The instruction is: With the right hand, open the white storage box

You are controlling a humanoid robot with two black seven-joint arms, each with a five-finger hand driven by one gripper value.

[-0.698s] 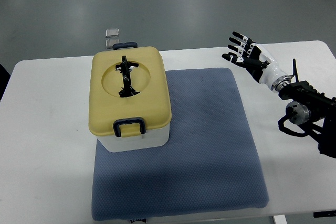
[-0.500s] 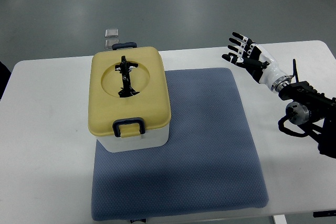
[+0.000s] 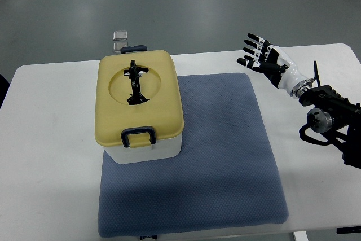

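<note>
Reaching: right hand had barely moved, fingers spread wide, empty.
Box: white storage box sat shut on blue mat, well apart.
Progress: none yet.

The right arm is cut off by the picture's right edge. The mat's far-left corner is hidden under the storage box.
</note>
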